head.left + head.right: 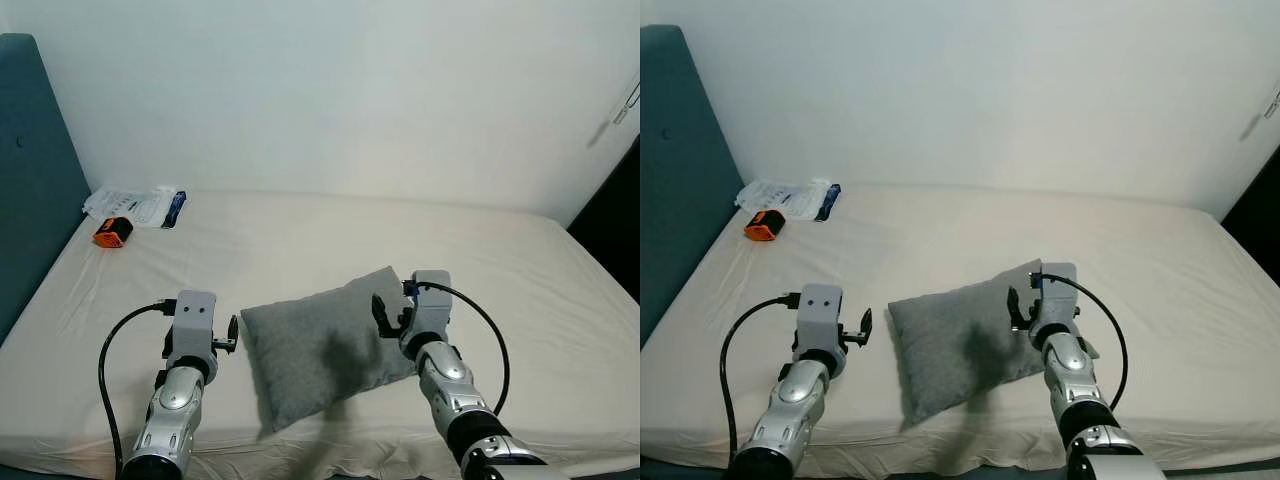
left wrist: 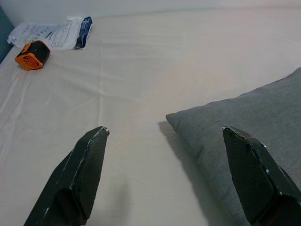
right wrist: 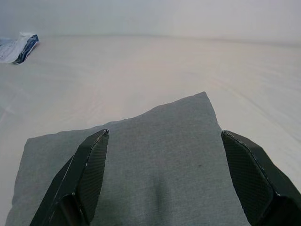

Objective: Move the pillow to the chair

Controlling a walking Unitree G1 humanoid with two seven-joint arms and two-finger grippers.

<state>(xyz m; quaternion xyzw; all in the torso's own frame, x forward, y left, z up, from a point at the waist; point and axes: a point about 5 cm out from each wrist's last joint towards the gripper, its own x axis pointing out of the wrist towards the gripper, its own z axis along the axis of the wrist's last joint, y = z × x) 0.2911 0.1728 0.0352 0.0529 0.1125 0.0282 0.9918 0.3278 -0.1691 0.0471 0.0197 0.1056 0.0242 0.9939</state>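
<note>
**Pillow lies between the two end effectors, right one nearer**

The right end effector [image 1: 388, 312] is open, with its two fingers spread wide, and it sits at the right end of the pillow [image 1: 320, 345], over the far right corner. In the right wrist view the grey fabric lies between and just ahead of the fingers [image 3: 84, 176], so this arm is already over the pillow. I cannot tell if the fingers touch the fabric.

The left end effector [image 1: 228, 335] is also open. It hovers just beside the left end of the pillow, a little apart from it. In the left wrist view the far left corner of the pillow [image 2: 244, 136] lies ahead and about centred in the gap.

The pillow rests flat on the bed [image 1: 300, 240], near the front edge. Its long axis runs roughly across, from one arm to the other, with the right end turned a little away from the robot. I judge that the left arm must shift inward before both can take the ends. No chair can be pointed out here.
</note>
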